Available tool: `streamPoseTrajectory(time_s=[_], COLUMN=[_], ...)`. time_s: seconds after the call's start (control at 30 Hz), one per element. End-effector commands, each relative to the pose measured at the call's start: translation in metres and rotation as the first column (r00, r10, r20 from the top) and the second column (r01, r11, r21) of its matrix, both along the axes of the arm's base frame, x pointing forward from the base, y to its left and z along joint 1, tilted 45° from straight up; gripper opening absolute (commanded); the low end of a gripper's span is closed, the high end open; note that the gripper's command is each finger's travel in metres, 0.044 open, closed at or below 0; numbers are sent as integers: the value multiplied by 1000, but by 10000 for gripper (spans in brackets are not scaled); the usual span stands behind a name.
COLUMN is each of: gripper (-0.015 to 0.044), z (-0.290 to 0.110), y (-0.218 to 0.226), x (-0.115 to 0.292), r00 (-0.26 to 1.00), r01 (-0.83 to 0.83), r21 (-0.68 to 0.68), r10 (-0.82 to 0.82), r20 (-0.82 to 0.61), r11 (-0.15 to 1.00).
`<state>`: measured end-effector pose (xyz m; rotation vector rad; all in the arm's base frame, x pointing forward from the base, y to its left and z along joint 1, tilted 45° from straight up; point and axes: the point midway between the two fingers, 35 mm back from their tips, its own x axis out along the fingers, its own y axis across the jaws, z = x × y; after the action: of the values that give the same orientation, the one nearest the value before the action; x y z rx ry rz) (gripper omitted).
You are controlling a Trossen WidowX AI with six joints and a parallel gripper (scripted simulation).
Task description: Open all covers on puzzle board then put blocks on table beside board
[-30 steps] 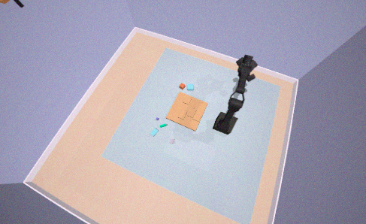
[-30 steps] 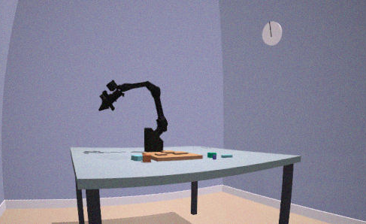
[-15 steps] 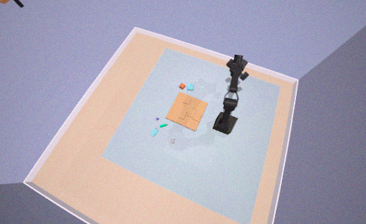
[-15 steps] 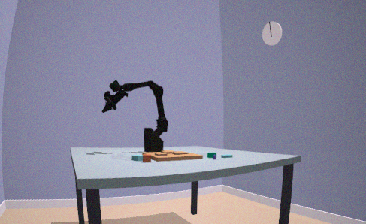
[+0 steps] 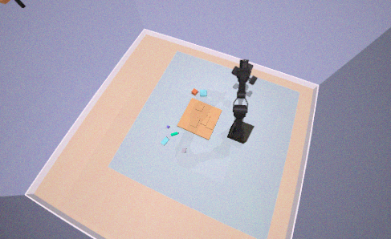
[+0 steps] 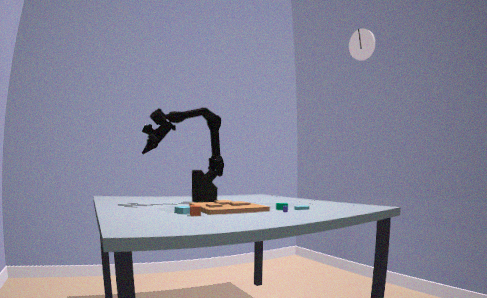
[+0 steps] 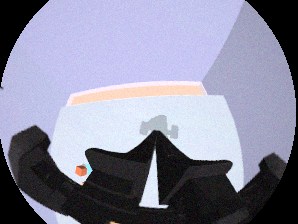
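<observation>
The hand (image 6: 148, 145) is closed on nothing, high above the surface (image 6: 239, 222); the board (image 6: 235, 206) lies below, blocks beside it. Keep it well away

My desk (image 6: 259, 227) has a pale blue-grey top on dark legs. On it the tan puzzle board (image 5: 200, 119) lies flat near the middle, with my arm's black base (image 5: 246, 135) just beside it. Off one edge of the board sit an orange block (image 5: 194, 91) and a light blue block (image 5: 203, 93), close together. Off the opposite side lie a small purple block (image 5: 168, 127), a green block (image 5: 174, 134), another light blue piece (image 5: 164, 140) and a tiny grey piece (image 5: 184, 151).
</observation>
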<state>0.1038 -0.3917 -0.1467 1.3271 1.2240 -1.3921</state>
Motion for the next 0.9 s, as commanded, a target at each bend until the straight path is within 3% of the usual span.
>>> streamPoseTrajectory(time_s=[0.0,0.43,0.87], gripper=[0,0,0], z=[0,4,12], y=[13,57,109], x=[17,76,127], r00=[997,922,746], r01=[-73,-370,-645], r21=[35,112,138], r10=[72,350,580], r20=[28,164,328], r11=[997,922,751])
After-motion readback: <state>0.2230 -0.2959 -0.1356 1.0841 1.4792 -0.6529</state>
